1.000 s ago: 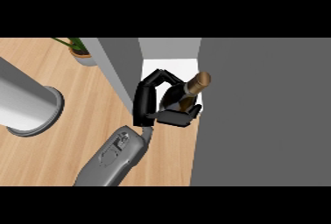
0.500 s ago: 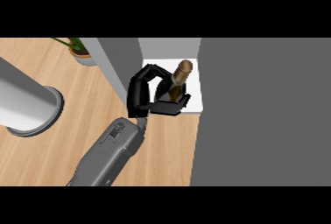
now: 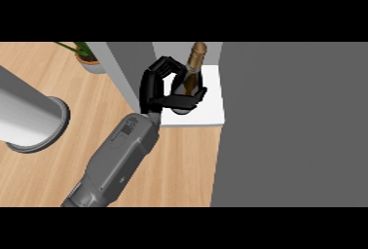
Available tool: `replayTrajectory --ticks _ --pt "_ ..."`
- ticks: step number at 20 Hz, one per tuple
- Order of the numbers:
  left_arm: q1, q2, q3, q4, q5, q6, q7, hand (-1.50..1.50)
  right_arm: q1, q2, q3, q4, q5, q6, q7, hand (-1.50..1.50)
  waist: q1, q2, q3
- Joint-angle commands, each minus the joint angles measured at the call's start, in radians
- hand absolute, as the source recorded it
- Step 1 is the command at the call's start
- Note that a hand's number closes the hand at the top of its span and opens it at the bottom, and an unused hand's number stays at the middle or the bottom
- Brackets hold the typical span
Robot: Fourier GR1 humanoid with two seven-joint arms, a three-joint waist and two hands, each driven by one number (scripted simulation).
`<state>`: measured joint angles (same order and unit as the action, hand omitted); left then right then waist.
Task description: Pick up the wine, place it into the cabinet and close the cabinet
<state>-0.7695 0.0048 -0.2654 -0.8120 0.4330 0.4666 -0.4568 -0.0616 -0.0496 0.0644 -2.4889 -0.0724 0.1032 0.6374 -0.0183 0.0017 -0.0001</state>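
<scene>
The left hand (image 3: 164, 90) was curled round the lower body of the wine bottle (image 3: 193, 68), fingers arched over one side and the thumb set across the base, so that the bottle was clamped in its grasp. The bottle stood nearly upright — neck and gold-brown top pointing toward the far edge of the view — over the white shelf (image 3: 205, 114) of the cabinet, inside the opening. The grey forearm (image 3: 119, 158) ran from the lower edge up to the hand, crossing the wooden surface (image 3: 64, 160). A broad grey cabinet door (image 3: 291, 126) filled the right of the view. To the left stood a large grey cylinder (image 3: 28, 119) on the surface, and farther back, beside the cabinet's grey side wall (image 3: 129, 63), a small potted plant (image 3: 86, 58).
</scene>
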Motion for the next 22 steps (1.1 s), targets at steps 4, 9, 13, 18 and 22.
replayTrajectory --ticks 4,9,13,18,22 --pt "-0.060 -0.005 -0.024 0.114 0.029 0.031 -0.012 1.50 0.029 0.016 0.053 -0.106 -0.019 -0.016 0.042 -1.50 -0.001 0.000 0.000" --pt "-0.165 -0.005 0.043 0.227 0.025 0.009 -0.038 1.50 0.034 -0.010 -0.027 -0.106 -0.105 0.014 0.052 -1.50 -0.003 0.001 0.000" --pt "-0.198 -0.005 0.084 0.346 0.018 0.013 -0.196 1.50 0.041 -0.016 -0.050 -0.043 -0.136 0.053 -0.017 -1.50 -0.015 0.007 0.000" --pt "-0.277 -0.005 0.085 0.441 0.066 0.045 -0.231 1.50 0.016 0.029 0.024 -0.046 -0.054 0.014 -0.004 -1.50 -0.031 0.010 0.000" --pt "-0.315 0.034 0.144 0.515 0.040 -0.016 -0.271 1.50 0.023 0.031 0.045 -0.092 -0.045 0.008 0.029 -1.50 -0.031 0.012 -0.001"
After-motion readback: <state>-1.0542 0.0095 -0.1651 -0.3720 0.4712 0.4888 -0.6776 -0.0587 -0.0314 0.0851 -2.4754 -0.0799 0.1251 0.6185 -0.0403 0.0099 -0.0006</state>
